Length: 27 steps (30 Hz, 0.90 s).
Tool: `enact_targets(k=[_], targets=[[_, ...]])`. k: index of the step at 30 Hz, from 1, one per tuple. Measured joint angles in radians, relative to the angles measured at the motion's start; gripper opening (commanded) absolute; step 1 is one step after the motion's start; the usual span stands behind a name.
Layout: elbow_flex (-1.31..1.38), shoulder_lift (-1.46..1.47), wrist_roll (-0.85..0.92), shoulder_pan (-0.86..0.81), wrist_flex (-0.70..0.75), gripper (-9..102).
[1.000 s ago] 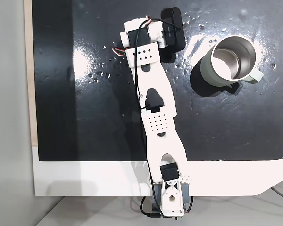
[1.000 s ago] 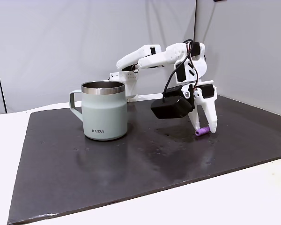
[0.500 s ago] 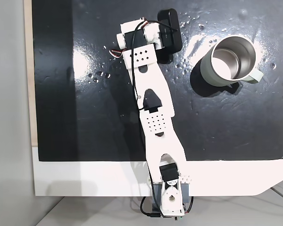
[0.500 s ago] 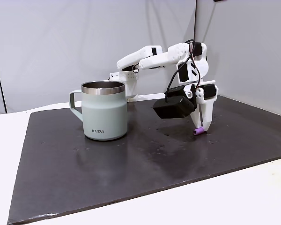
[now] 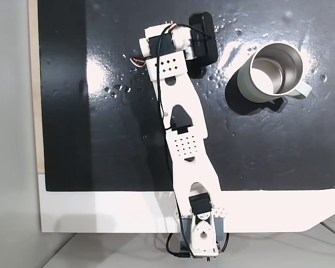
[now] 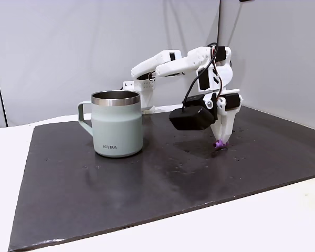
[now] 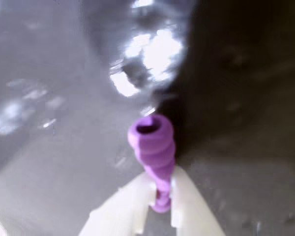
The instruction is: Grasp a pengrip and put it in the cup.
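Jaws (image 7: 161,194) now pinching ribbed purple pengrip (image 7: 152,147), previously loose.

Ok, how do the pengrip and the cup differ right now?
The pengrip is tiny, purple and ribbed; the cup is far bigger, smooth and grey-green with a steel inside. The pengrip is pinched in the gripper at the mat; the cup stands free and upright. Both are hollow.
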State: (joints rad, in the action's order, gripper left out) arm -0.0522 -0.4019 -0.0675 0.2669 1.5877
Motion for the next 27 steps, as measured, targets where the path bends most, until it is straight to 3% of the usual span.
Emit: enact_targets(k=[8, 20, 27], targets=[[-0.026, -0.199, 0.120, -0.009, 0.152, 0], [-0.540, -0.690, 0.238, -0.196, 0.219, 0], [-0.747, -0.959, 0.379, -0.391, 0.221, 0]])
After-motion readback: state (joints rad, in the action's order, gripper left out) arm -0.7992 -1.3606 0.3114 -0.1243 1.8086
